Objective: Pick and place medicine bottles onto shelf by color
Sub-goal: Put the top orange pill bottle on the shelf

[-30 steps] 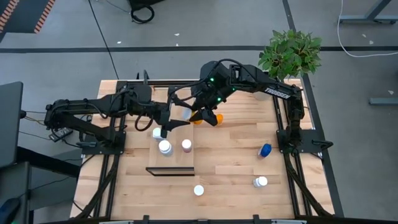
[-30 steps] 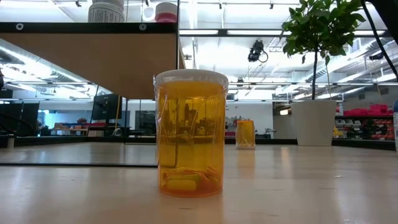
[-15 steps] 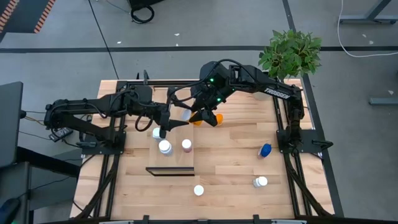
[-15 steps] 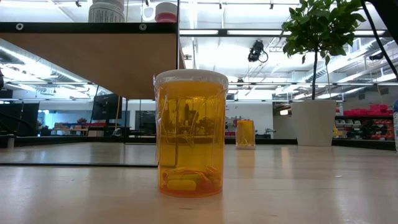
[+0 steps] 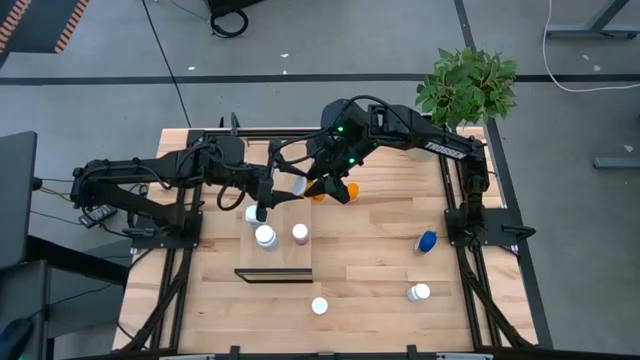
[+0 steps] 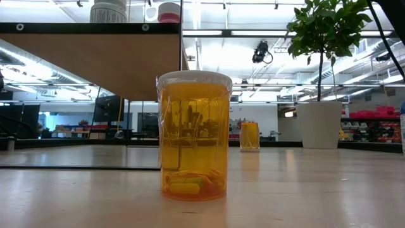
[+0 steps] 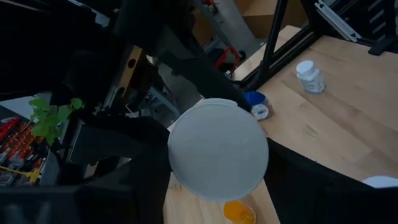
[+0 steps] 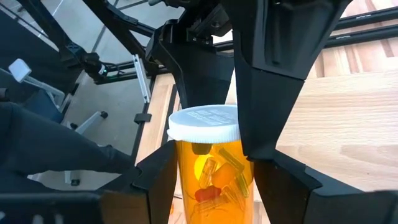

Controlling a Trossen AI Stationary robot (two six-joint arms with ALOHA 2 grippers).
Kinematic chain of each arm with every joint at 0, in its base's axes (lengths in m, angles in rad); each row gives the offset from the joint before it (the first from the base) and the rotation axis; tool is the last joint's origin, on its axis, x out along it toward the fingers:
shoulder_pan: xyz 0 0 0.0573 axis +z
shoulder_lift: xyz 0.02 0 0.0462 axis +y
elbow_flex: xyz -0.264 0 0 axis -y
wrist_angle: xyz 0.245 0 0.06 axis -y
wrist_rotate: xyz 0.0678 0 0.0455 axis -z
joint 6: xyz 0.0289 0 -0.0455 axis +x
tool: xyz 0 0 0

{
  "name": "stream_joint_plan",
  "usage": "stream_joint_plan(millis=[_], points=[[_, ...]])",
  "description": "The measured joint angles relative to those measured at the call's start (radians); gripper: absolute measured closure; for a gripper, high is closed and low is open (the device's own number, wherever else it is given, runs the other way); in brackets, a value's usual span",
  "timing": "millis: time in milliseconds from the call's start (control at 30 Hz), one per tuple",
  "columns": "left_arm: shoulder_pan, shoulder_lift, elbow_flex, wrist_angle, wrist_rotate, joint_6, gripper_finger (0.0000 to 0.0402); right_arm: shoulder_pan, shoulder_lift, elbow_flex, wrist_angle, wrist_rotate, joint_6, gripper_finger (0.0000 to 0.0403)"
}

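Observation:
An orange medicine bottle (image 8: 211, 174) with a white cap (image 8: 204, 122) is held in the air over the table's far middle, between both grippers. My right gripper (image 5: 322, 190) is shut on its body. My left gripper (image 5: 288, 190) reaches in from the table's left and is shut on the cap, whose flat top (image 7: 217, 149) faces the left wrist camera. The shelf (image 5: 285, 256) stands at mid-table. It carries two white bottles (image 5: 265, 236) and a dark-red one (image 5: 300, 233). My left gripper holds the cap by its rim (image 7: 176, 158), pinched between the two fingers (image 8: 273, 81). It comes nearly level from the table's left, along the bottle's length. My right gripper pinches the orange body (image 8: 186, 183) below the cap between its two fingers (image 8: 283, 186), slanting down from the table's right. The bottle is lifted clear, its cap toward the left arm.
A second orange bottle (image 5: 350, 188) stands on the table by the right gripper. A blue bottle (image 5: 427, 241) lies at the right, with a white one (image 5: 418, 292) nearer. A white-capped orange bottle (image 6: 193, 136) stands at the near edge. A potted plant (image 5: 467, 85) is at the far right corner.

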Motion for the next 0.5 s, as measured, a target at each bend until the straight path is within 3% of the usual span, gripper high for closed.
stream_joint_plan(millis=[500], points=[[0.003, 0.003, -0.001, -0.01, -0.005, -0.016, 0.0176, -0.005, 0.0, 0.0, -0.005, 0.042, 0.001, 0.0173]])
